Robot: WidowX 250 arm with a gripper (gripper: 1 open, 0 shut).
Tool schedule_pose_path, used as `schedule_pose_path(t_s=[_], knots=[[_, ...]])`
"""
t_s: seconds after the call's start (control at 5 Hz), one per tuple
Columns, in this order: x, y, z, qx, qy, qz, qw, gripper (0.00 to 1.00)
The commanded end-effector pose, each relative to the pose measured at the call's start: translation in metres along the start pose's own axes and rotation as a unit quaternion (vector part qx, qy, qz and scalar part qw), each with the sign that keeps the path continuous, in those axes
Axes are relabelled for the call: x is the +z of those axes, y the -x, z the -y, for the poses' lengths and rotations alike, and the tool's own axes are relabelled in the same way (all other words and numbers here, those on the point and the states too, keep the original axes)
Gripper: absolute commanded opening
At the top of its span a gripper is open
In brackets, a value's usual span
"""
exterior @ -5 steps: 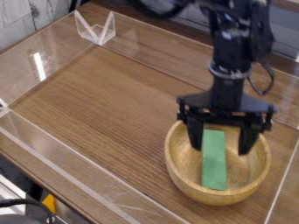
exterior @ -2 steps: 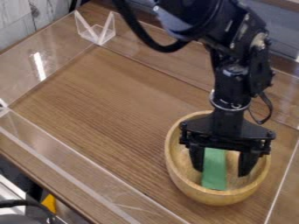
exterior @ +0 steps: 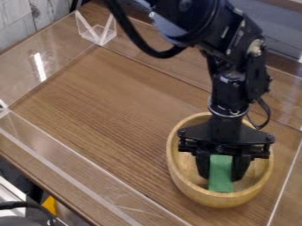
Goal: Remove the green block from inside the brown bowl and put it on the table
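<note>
Black pincer (exterior: 224, 164) hangs straight down from a black robot arm (exterior: 231, 75), its two fingers reaching into the brown bowl. The fingers (exterior: 206, 164) are pressed in against the long sides of the green block, pinching it between them. No brand, label or writing can be read anywhere in the view.

Largest in the scene is the table (exterior: 118, 97), a brown wood-grain top that fills most of the picture. Clear acrylic walls (exterior: 48, 48) stand along its edges, catching bright reflections at the left. At the far left corner, a small clear triangular bracket (exterior: 97, 29) rises from the top of the wall.

The arm comes next in size. It enters from the top of the picture, bends, and drops toward the lower right, with dark cables looping beside it. Its body covers part of the table behind it.

The brown bowl (exterior: 186, 181) sits on the table at the lower right, close to the near wall. It is round, shallow and light tan, with a thick rim.

Smallest is the green block (exterior: 222, 175), a flat bright green bar inside the bowl. Its upper end is hidden by the pincer's crossbar; its lower end points toward the bowl's near rim. Whether it rests on the bowl's floor cannot be told.
</note>
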State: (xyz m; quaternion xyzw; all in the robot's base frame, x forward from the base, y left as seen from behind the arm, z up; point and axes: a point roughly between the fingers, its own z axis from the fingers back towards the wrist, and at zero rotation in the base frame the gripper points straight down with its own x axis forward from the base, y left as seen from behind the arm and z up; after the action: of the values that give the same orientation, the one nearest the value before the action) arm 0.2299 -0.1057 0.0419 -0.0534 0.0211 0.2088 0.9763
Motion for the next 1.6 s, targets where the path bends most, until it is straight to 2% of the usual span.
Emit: schedule_pose_path(t_s=[0.0, 0.2, 0.4, 0.8, 1.2, 1.4], knots=[[0.008, 0.0, 0.007, -0.019, 0.017, 0.006, 0.9997, 0.0], [0.009, 0.0, 0.01, -0.034, 0.021, 0.0, 0.9992, 0.0], [0.01, 0.013, 0.012, -0.057, 0.023, -0.007, 0.9981, 0.0], [0.025, 0.01, 0.014, -0.106, 0.031, -0.009, 0.9938, 0.0], [0.037, 0.033, 0.025, -0.047, 0.045, 0.005, 0.9978, 0.0], [0.046, 0.032, 0.032, -0.053, 0.048, 0.007, 0.9974, 0.0]])
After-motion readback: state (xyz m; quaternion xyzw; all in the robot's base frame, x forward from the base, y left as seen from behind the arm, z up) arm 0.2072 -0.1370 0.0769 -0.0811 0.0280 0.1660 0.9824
